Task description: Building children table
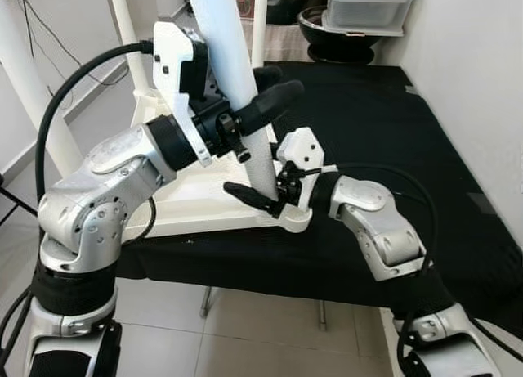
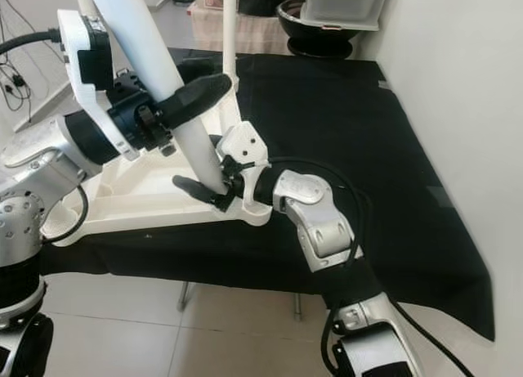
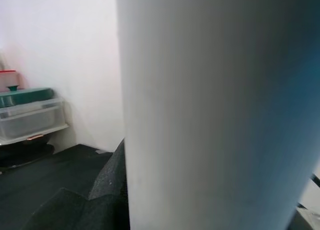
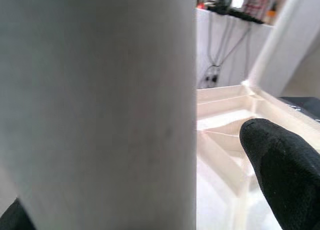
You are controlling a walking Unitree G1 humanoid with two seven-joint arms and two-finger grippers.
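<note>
A white children's table (image 1: 184, 204) lies upside down on a black cloth. A loose white table leg (image 1: 233, 58) leans tilted over its near right corner, with its lower end at the corner socket (image 1: 292, 220). My left gripper (image 1: 249, 97) is shut on the leg about halfway up. My right gripper (image 1: 263, 190) is low at the foot of the leg, with its fingers on either side. In the right wrist view one black finger (image 4: 282, 175) stands a little apart from the leg (image 4: 100, 105), so that gripper is open. The leg (image 3: 215, 110) also shows close up in the left wrist view.
Other white legs (image 1: 122, 25) stand up from the far corners. The black cloth (image 1: 392, 132) stretches to the right as far as a white wall. A clear storage bin (image 1: 368, 9) and a black bowl (image 1: 327, 29) sit at the back. Tiled floor lies below the front edge.
</note>
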